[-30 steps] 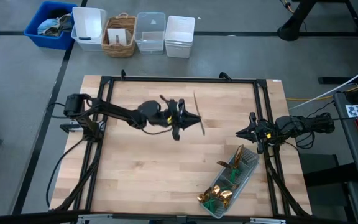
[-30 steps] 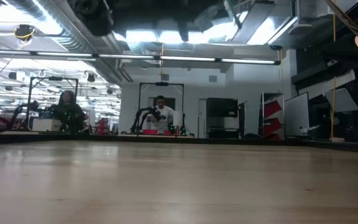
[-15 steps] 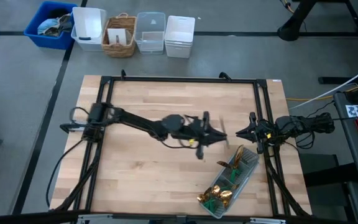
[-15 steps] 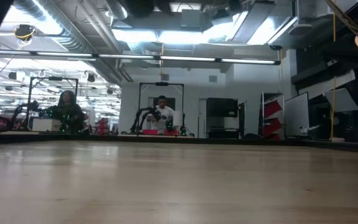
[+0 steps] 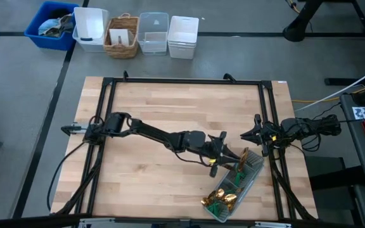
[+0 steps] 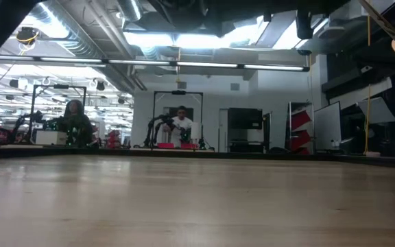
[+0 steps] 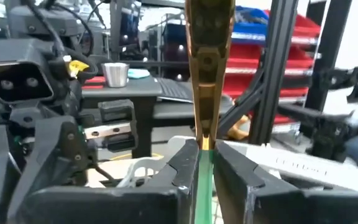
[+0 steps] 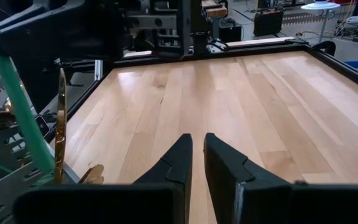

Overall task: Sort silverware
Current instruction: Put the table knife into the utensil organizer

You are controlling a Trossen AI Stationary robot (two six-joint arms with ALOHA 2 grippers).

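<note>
The left hand [image 5: 224, 154] clamps a gold-headed, teal-handled knife [image 7: 205, 93] just beside the clear tray [image 5: 251, 174] of silverware [image 5: 224, 197] at the counter's [image 5: 157, 120] 4 o'clock. The right hand [image 5: 247, 135], fingers nearly together and empty, waits at 3 o'clock.

Knife [image 7: 207, 74] tip beyond frame edge

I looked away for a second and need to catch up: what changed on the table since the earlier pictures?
The left gripper, shut on a knife, swept from mid-table across to the tray at the right front. The right gripper stayed parked at the right edge, and the tray's silverware did not move.
</note>
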